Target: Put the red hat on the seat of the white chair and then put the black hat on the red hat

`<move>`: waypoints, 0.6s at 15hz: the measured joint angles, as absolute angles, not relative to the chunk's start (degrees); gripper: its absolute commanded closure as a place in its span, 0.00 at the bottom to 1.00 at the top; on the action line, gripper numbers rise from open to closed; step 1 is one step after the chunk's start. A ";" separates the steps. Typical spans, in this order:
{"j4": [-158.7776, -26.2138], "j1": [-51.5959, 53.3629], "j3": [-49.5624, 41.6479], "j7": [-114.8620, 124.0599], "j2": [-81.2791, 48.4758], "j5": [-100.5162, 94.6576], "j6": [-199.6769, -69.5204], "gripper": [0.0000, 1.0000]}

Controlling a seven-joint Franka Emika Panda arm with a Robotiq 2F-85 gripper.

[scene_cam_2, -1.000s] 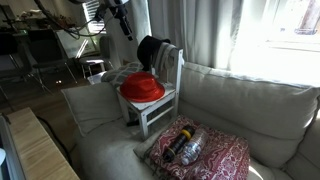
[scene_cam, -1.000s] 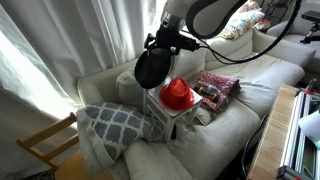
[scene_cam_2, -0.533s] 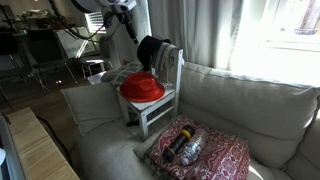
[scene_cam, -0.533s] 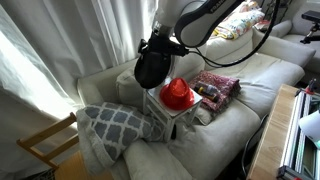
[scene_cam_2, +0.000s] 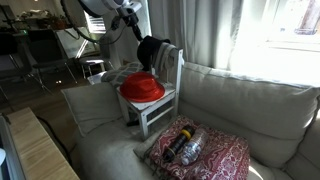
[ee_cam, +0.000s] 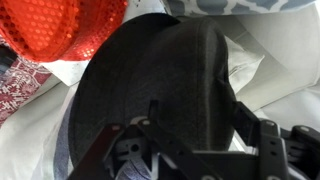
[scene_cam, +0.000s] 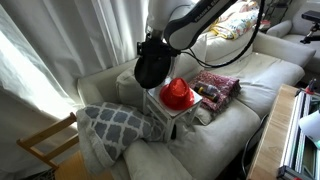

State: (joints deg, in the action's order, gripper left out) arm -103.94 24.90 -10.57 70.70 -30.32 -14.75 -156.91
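— Red hat [scene_cam: 178, 94]: where do we have it?
— On the seat of the white chair [scene_cam: 172, 120], crown up. We see it in both exterior views. The chair stands on the sofa [scene_cam: 230, 130].
— And the black hat [scene_cam: 151, 68]?
— Off the seat. It hangs on the chair's back, higher than the red hat, brim close to vertical. In an exterior view the black hat [scene_cam_2: 153, 50] overlaps the top of the slatted back.
— Gripper [scene_cam: 153, 46]?
— Closing on the black hat's upper edge, not yet carrying it. In the wrist view the fingers [ee_cam: 155, 118] sit on either side of the dark fabric. The hat fills mid-frame there, with the red hat in the top left corner. The jaws are still mostly open.
— Anything around the chair?
— Grey-and-white patterned cushion [scene_cam: 112, 125] just beside the chair. Red-patterned cloth [scene_cam: 215, 87] lies on the sofa on the chair's other side, with a black-and-yellow flashlight and a water bottle on it. Light wooden chair [scene_cam: 45, 145] stands off the sofa, near the curtain [scene_cam: 50, 50].
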 measured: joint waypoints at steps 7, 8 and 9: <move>-99.24 25.24 -11.12 71.91 -32.95 -15.59 -150.98 1.00; -99.03 25.30 -11.12 72.23 -32.93 -15.95 -150.53 1.00; -99.00 25.35 -11.14 72.75 -32.84 -16.42 -150.21 0.99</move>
